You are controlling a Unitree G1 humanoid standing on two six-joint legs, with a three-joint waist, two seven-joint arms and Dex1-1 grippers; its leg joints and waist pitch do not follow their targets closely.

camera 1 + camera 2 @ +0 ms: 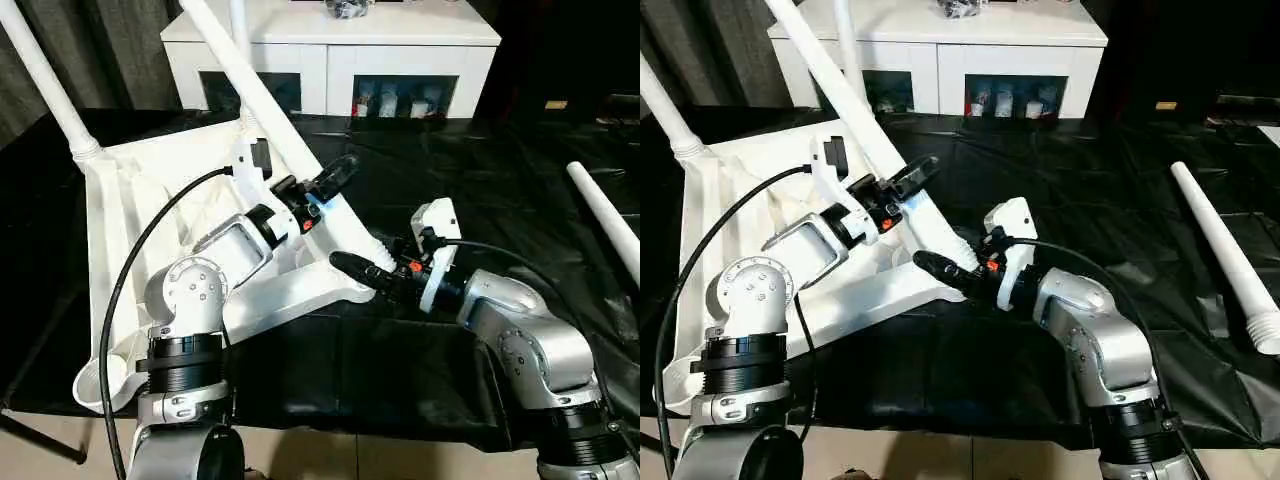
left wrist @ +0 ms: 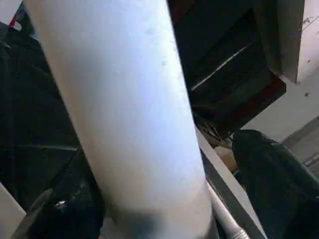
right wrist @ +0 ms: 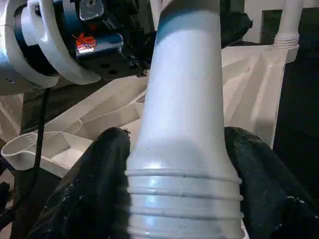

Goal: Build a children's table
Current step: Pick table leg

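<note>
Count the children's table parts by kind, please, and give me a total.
Table top: 1
Legs standing in the top's sockets: 2
Leg between both grippers: 1
Loose leg on the black table: 1
Total: 5 parts

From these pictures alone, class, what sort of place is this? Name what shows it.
Probably an indoor room set up as a robot work area, not a workshop. A large work table draped in black sheeting holds the job, a white cabinet with glass doors stands behind it, and dark curtains hang at the back.
</note>
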